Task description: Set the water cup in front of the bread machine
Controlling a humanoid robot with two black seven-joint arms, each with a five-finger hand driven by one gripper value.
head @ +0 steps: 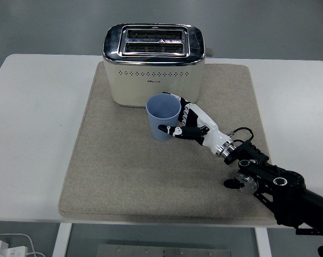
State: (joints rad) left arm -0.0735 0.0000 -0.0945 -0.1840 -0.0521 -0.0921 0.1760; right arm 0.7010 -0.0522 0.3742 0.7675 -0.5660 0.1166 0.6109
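Cup: your right hand [189,124] draws back, open, from the pale blue plastic cup [163,118] | centre frame, upright on beige mat [113,166] | just below cream-and-chrome toaster [154,63].

At frame centre, a pale blue cup [164,116]; above it a cream toaster [153,69] with chrome top; beige mat [113,160] on white table [32,123]; white-and-black right hand [192,124].

right arm [290,195] cut off at lower right edge, cup [163,116] base visible
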